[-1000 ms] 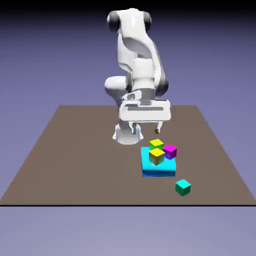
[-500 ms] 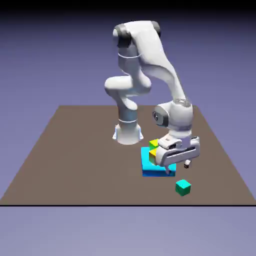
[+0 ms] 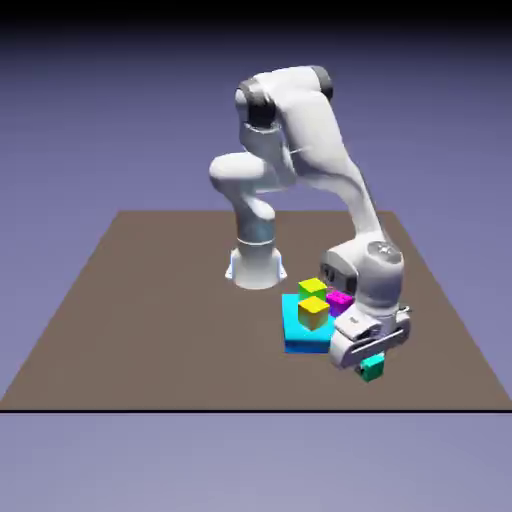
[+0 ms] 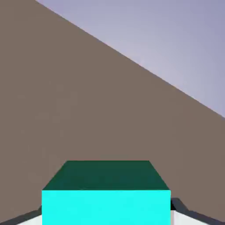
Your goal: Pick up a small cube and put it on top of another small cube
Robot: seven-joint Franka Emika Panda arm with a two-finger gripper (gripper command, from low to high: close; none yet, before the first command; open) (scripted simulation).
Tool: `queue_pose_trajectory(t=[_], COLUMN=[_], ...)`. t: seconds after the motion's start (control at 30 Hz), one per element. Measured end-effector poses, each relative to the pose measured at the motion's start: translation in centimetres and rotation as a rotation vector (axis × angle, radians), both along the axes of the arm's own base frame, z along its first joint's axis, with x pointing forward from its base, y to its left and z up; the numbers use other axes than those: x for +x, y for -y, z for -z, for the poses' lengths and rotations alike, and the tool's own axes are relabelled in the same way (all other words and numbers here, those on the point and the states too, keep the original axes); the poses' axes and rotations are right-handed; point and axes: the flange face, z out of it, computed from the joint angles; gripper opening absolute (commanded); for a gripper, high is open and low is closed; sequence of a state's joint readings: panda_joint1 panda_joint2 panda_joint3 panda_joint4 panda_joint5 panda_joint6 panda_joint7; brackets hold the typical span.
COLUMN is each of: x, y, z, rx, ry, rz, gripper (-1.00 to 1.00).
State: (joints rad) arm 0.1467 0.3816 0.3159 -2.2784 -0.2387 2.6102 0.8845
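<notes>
Turquoise-green and small, the plastic-looking cube sits between the two jaws of the white robot arm, which are closed on it from two opposite sides. In the hand view its faces run square to the fingers, and I think this is chosen so that the flat pads press on flat sides and the cube does not turn. Its upper face is toward the hand, so its underside is left free, which is useful for setting it down on another cube.

The cube is at the near edge part of the brown flat table, apart from the bright blue square block. Whether it is already lifted from the table, I cannot tell surely.

On the blue block there is a yellow-orange cube, with a yellow-green cube behind it and a magenta cube beside them, partly hidden by the arm. These stand close together, so I judge that the held cube should come from straight above, well raised, or the jaws may push a neighbour. Which of them must carry it, the task does not say.
</notes>
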Motion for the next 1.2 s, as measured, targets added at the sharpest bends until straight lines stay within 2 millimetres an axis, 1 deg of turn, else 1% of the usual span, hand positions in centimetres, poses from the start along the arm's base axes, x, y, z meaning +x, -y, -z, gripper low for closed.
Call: queue_pose_trajectory(t=[0.2, 0.37, 0.53, 0.7, 0.77, 1.1, 1.13, 1.2], x=[-4.5, -8.6, -12.9, -17.3, -17.3, -17.3, -17.4, -17.4], y=[0.6, 1.4, 2.7, 4.1, 4.1, 4.1, 4.1, 4.1], z=[-4.6, -7.9, -10.5, -12.1, -12.1, -5.6, -5.1, -5.1], rx=[-0.043, -0.051, -0.034, 0.003, 0.004, 0.0, 0.002, 0.002], ry=[0.015, 0.023, 0.02, -0.001, -0.001, 0.002, 0.0, 0.0], rz=[0.088, 0.166, 0.252, 0.331, 0.332, 0.332, 0.332, 0.332], gripper=[-1.0, -1.0, -1.0, -1.0, -1.0, -1.0, 1.0, 1.0])
